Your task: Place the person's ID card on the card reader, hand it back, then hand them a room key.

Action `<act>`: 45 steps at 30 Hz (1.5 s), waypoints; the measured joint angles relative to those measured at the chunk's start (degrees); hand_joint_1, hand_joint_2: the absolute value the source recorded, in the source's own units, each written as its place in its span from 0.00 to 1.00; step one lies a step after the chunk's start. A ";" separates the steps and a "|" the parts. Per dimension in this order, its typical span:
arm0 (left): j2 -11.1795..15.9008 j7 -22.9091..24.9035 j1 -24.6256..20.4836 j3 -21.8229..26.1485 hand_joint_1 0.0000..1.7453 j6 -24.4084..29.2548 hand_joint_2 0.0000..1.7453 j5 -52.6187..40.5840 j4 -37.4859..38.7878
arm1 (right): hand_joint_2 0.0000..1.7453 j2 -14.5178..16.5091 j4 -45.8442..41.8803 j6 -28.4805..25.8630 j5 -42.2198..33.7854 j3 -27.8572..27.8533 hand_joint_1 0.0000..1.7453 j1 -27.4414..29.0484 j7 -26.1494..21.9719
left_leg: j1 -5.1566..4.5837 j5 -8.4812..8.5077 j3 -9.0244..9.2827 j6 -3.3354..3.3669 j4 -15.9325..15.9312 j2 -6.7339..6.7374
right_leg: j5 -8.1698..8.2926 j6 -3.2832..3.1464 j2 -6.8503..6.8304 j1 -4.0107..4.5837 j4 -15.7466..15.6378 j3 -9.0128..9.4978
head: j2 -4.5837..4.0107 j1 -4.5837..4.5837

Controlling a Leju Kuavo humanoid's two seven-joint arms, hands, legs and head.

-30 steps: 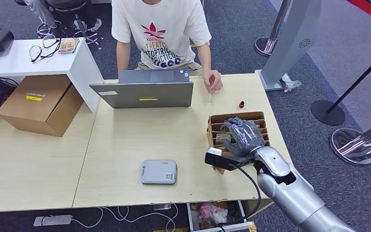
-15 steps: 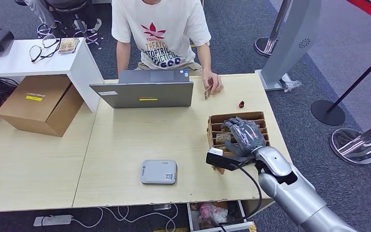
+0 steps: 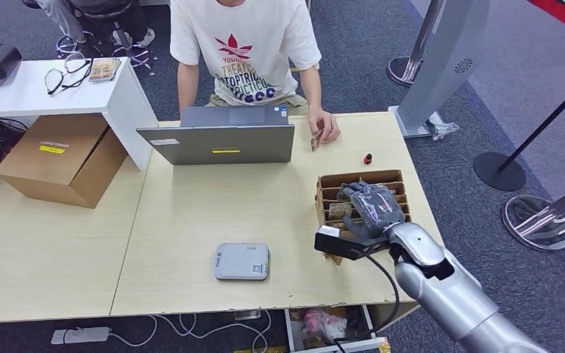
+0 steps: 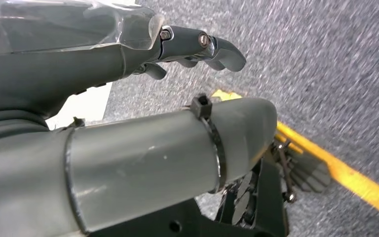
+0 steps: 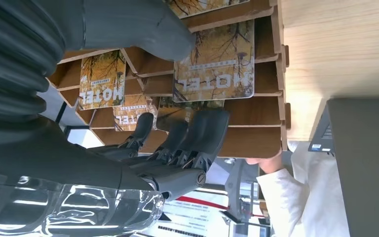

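Now the desk [image 3: 191, 213], laptop [image 3: 221, 143] at its far edge, grey reader [image 3: 242, 261] bare near the front. Right hand [image 3: 371, 206] reaches into the key rack [image 3: 322, 193], fingers [image 5: 197, 133] among the hotel keys [image 5: 214, 61]; grip unclear. Left hand [image 4: 197, 47] hangs loosely curled, holding nothing. Person's hand [image 3: 325, 126] pinches the ID [image 3: 315, 140].

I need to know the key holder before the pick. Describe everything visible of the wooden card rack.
The wooden card rack is a brown slotted box of thin interlocking boards, standing on the table's right side. Its slots hold cards printed HOTEL. The right hand reaches into it, fingers among the dividers; whether they grip a card is unclear.
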 joint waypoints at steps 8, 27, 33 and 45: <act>-0.94 -1.35 -0.02 0.00 0.00 1.25 0.00 0.12 0.00 | 1.00 -0.82 0.00 0.79 -0.51 0.57 0.50 -0.07 0.16 | 0.00 0.00 0.00 0.00 0.00 0.00 | 0.00 0.00 0.00 0.00 0.00 0.00 | 0.00 0.00; -1.13 -1.46 -0.02 0.02 0.00 1.18 0.00 0.18 -0.01 | 1.00 -1.21 -0.13 1.67 -0.78 1.08 0.81 -0.38 0.77 | 0.00 0.00 0.00 0.00 0.00 -0.01 | 0.00 0.00 -0.02 0.00 0.00 0.00 | 0.00 -0.01; -1.26 -1.45 -0.07 0.02 0.00 1.26 0.00 0.22 -0.01 | 1.00 -1.21 -0.31 1.74 -0.68 1.08 0.91 -0.35 1.19 | 0.00 0.00 0.01 0.00 0.00 -0.01 | 0.00 0.00 -0.01 0.00 0.00 0.00 | 0.00 -0.01; -1.46 -2.93 -0.11 0.02 0.00 1.40 0.00 0.33 -0.01 | 1.00 -1.87 -0.60 2.16 -0.84 0.85 0.89 -0.40 1.19 | 0.00 0.00 0.01 0.00 0.00 -0.01 | 0.00 0.00 -0.02 0.00 0.00 0.00 | 0.00 -0.01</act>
